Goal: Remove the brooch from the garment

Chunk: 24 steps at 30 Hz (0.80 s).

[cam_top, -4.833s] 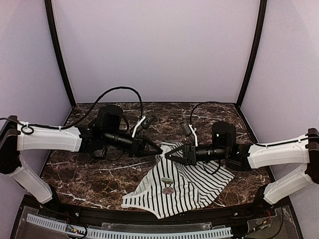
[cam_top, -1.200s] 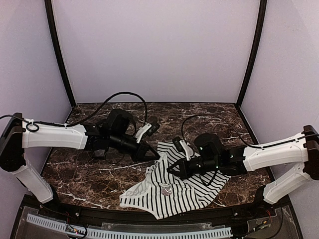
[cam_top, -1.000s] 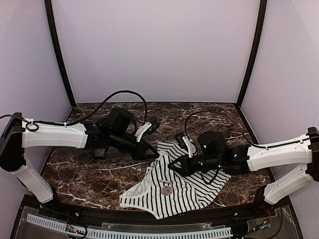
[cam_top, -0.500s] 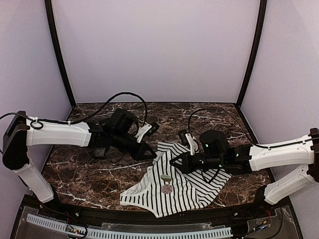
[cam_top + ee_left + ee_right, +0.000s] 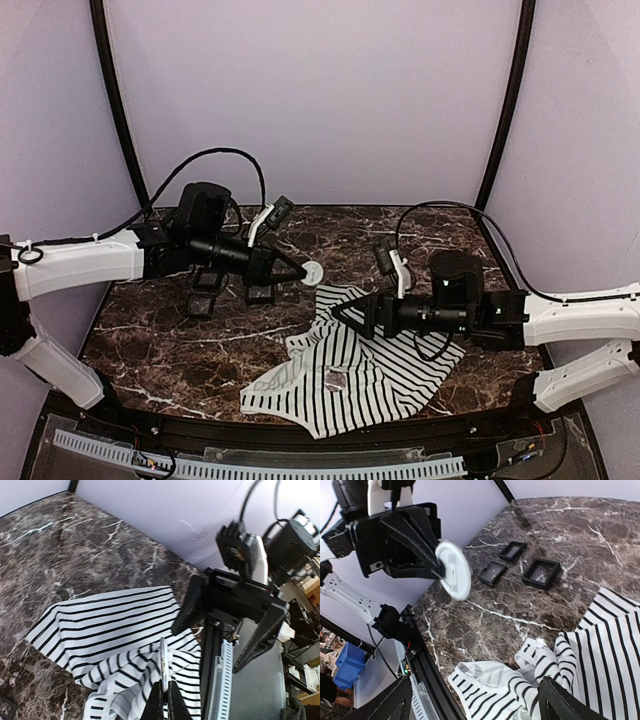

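Round white disc brooch (image 5: 311, 270) is pinched edge-on in the left end effector (image 5: 302, 272), held clear, just beyond the far edge of the striped white fabric garment (image 5: 380, 372). Right end effector (image 5: 344, 313) is spread wide, nothing gripped.

Looked like a robotics lab, set up as a staged test cell. Noted marble-patterned bench (image 5: 180, 330) boxed in by plain pale backdrop panels (image 5: 320, 100) on black frame poles (image 5: 118, 110). Saw slotted cable duct (image 5: 250, 466) and loose wiring (image 5: 145, 460) along the near edge. Glimpsed cluttered shelving (image 5: 306, 612) and a blue bin (image 5: 347, 665) beyond the cell.
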### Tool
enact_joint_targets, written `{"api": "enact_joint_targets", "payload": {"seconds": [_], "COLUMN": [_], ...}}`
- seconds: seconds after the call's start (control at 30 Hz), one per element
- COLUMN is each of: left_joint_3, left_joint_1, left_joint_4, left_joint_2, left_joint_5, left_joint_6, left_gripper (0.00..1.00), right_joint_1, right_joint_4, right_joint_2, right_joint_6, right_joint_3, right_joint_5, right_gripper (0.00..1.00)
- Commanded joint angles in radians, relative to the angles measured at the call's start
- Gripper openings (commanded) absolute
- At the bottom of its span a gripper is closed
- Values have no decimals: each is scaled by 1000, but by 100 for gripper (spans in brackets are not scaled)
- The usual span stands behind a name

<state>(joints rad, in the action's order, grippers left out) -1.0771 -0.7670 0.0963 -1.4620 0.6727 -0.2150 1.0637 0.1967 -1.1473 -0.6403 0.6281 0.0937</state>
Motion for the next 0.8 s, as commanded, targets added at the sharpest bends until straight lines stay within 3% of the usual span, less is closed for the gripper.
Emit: {"api": "enact_joint_targets", "payload": {"seconds": [0.0,0.17,0.6,0.77], "left_joint_3": [-13,8,28,29], "left_joint_1": [-3,-3,-4,-3], "left_joint_4": [-45,-92,-155,-153], "left_joint_2": [51,53,52,49], "left_joint_5": [250,319,363,362], "left_joint_6": [9,-18,-56,-54], "left_gripper": [1,1,1,1], "right_joint_1": [12,41,60,61], "right_joint_4": [103,99,140,164], "right_joint_2": [38,15,-84,-90], "right_joint_6": [56,80,91,82], "right_joint_3": [34,112,175,176], "right_joint_5": [87,106,88,71], "right_gripper": [86,80,47,44]}}
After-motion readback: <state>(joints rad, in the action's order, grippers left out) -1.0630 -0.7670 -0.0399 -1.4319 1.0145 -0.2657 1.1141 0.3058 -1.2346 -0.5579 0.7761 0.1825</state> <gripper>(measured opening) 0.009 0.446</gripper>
